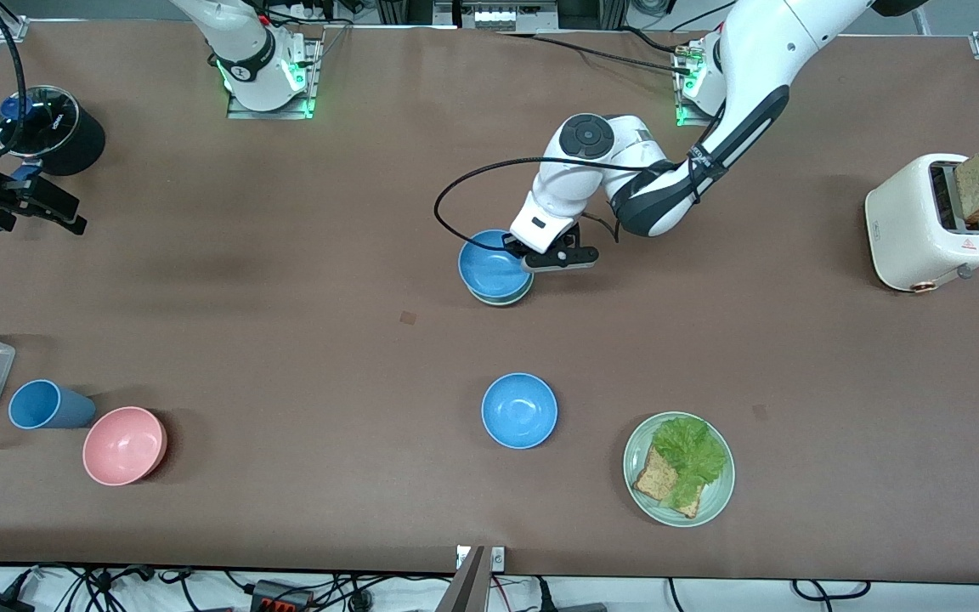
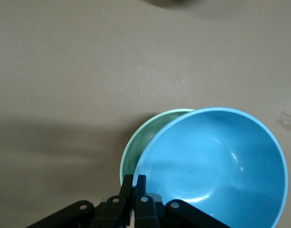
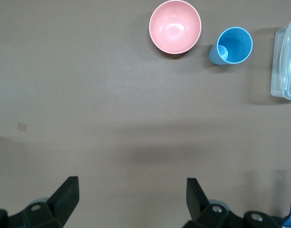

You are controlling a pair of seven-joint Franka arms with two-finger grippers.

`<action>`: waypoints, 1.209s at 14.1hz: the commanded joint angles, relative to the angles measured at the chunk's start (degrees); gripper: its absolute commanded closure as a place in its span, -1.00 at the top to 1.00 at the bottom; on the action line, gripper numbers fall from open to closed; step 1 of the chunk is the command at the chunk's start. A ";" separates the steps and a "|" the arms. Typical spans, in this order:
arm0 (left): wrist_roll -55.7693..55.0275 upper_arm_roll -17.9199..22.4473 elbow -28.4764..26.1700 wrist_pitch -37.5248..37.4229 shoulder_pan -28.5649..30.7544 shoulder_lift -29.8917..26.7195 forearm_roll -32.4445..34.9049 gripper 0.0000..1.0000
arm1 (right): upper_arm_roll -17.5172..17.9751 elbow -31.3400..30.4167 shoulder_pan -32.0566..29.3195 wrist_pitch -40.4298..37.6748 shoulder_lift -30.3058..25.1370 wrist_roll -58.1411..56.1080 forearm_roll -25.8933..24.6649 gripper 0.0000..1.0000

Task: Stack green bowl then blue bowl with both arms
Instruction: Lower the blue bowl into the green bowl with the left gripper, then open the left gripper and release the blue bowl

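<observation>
Near the middle of the bench (image 1: 302, 280), somewhat toward the edge where the arm bases stand, the blue bowl (image 1: 490, 266) sits tilted in the green bowl (image 1: 513, 297), of which only a thin mint crescent shows beneath it. The left wrist view confirms this: the blue bowl (image 2: 216, 166) overlaps the green bowl (image 2: 152, 137) off-centre and is not yet settled flat.

The left pincer (image 1: 532, 259) is down at the rim of the blue bowl, and its fingers (image 2: 134, 187) are drawn together on that rim, so the bowl appears to be held rather than released.

The right pincer (image 1: 35, 204) hangs over the bench edge at the right arm's end, close to the corner by the bases, with its fingers (image 3: 67, 194) spread apart and nothing between them; that arm waits.

Judged from this, the green bowl is already in place as the base and the blue one is almost stacked. What seems left is to let the blue bowl drop level into the green one, open the left pincer and lift it clear. A second blue bowl (image 1: 519, 410) lies alone nearer the front edge and plays no part yet.
</observation>
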 commanded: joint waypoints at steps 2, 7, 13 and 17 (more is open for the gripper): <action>0.92 -0.11 -0.10 -0.41 0.33 0.20 1.99 -0.99 | 0.85 1.30 -0.79 -0.24 -0.03 -0.46 -0.69 1.00; 1.63 -1.07 0.59 -3.65 4.44 -0.07 1.73 -0.23 | 0.85 1.39 -0.87 -0.42 0.06 -0.46 -0.69 1.00; 1.80 -13.79 2.44 -12.96 16.12 -0.33 1.29 -0.08 | 0.85 1.39 -0.88 -0.86 -0.03 -0.46 -0.69 1.00; 1.89 -21.80 2.62 -14.65 25.36 -0.33 0.94 -0.04 | 0.85 1.39 -0.79 -0.77 0.15 -0.46 -0.69 1.00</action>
